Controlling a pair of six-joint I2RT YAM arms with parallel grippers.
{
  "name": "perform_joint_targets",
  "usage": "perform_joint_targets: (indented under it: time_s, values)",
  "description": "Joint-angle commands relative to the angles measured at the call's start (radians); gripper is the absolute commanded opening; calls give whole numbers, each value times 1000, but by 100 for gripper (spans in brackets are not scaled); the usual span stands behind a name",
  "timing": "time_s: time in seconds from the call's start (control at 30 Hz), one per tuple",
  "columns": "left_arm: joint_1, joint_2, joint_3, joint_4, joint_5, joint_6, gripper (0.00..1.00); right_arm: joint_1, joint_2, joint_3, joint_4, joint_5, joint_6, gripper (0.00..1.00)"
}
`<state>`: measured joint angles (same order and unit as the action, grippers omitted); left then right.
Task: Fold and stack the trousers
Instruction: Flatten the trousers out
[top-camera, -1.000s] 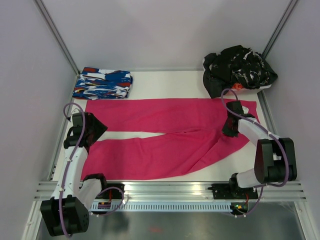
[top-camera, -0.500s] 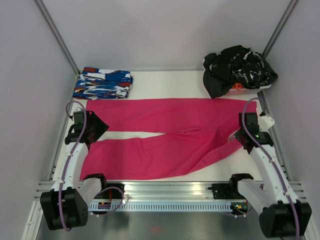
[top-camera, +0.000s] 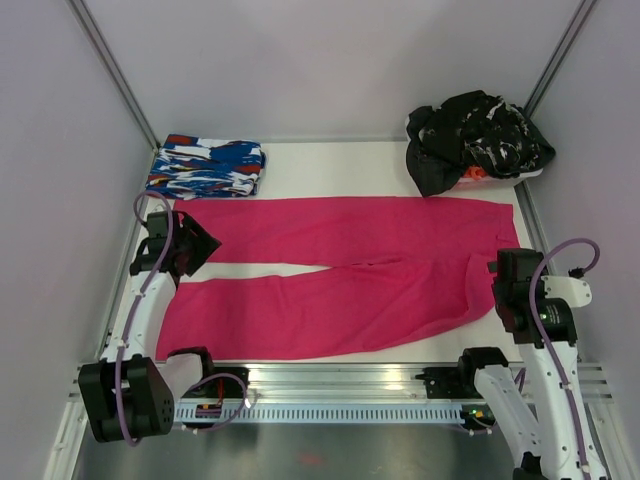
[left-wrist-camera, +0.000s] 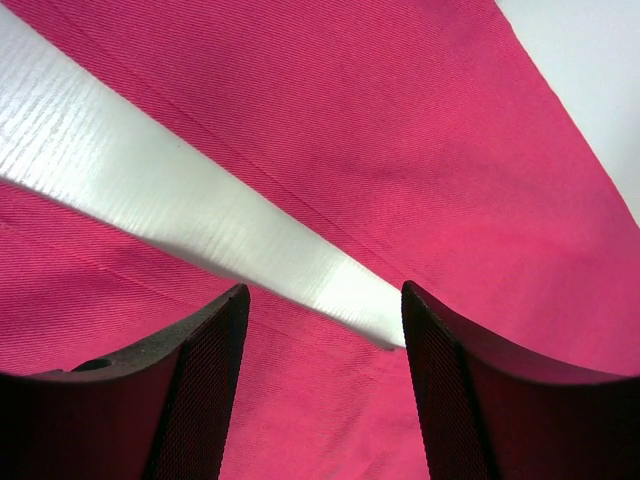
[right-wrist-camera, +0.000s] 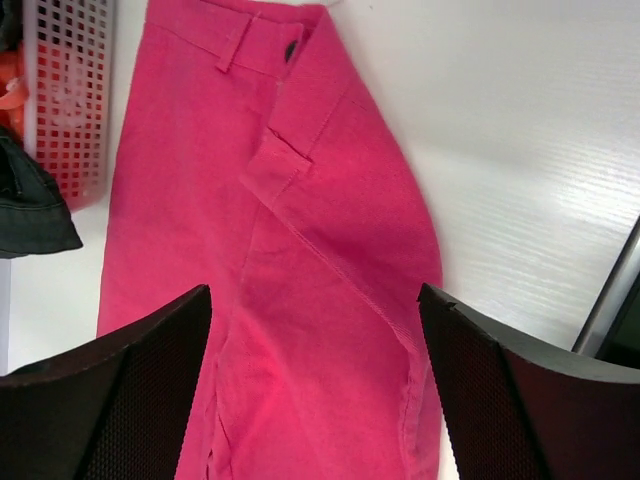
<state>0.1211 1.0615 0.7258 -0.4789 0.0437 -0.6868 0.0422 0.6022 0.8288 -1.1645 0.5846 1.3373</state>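
Overhead, the pink trousers (top-camera: 340, 270) lie spread flat across the white desk (top-camera: 330, 155), waist toward the right arm and the 2 legs running out toward the left arm, a thin wedge of bare desk showing between them.

The left fingers (left-wrist-camera: 200, 390) stand parted over the leg ends with nothing between them. Seen from the left wrist, pink cloth fills nearly the whole view, and the pale strip of desk between the legs slants down and narrows to a point just beside the right-hand finger. The tips do not touch the cloth.

The right fingers (right-wrist-camera: 120, 400) are spread wide and hold nothing. From the right wrist, the waist end of the trousers lies in the gap between them, its near edge running close beside the right-hand finger; the waistband and its dark button (right-wrist-camera: 292, 50) lie at the far end.

At the desk's far left corner sits a folded blue, white and red garment (top-camera: 205, 167). At the far right, a heap of black clothes (top-camera: 475, 135) rests on a white basket (right-wrist-camera: 65, 90), just beyond the waistband.
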Motion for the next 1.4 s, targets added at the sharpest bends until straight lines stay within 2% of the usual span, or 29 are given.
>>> perform_joint_targets:
  time_s: [0.0,0.1,0.17,0.23,0.27,0.33,0.37,0.47,0.77,0.8,0.83,0.9,0.97,1.07,1.1,1.2,1.37]
  values:
    - [-5,14,38,43,39,26,68,1,42,64,35,32,-77,90]
    - [-3,14,37,43,41,30,68,1,91,61,261,-18,-232,89]
    - [-3,8,35,39,41,35,68,2,135,49,372,-109,-340,88]
    - [-3,5,23,39,38,39,68,2,262,49,442,-156,-450,88]
    - [-3,0,18,37,38,40,68,1,374,64,447,-155,-489,88]
    - [-1,-3,6,39,41,38,68,2,497,96,416,-144,-601,86]
    - [-3,-8,-2,37,44,39,69,1,615,131,376,-102,-627,85]
    - [-3,-18,-8,31,38,43,69,1,788,171,335,22,-699,84]
    - [-3,-18,-11,26,12,56,71,1,929,112,431,-39,-780,68]
    - [-3,-17,-11,28,13,58,71,1,941,112,445,-37,-791,65]
    - [-3,-14,-11,28,10,58,71,2,958,116,445,-29,-797,57]
    - [-3,-11,-12,29,10,59,71,2,993,128,442,1,-808,52]
    - [-3,-11,-17,34,10,59,71,1,1016,138,448,14,-831,53]
    - [-1,-9,-23,40,8,58,71,2,1042,150,457,9,-866,65]
    - [-3,-9,-23,42,12,58,71,1,1047,154,459,1,-872,71]
    - [-3,-3,-22,45,16,58,71,1,1045,159,463,-49,-877,79]
    - [-3,5,-22,52,25,56,71,1,1012,144,490,-63,-874,83]
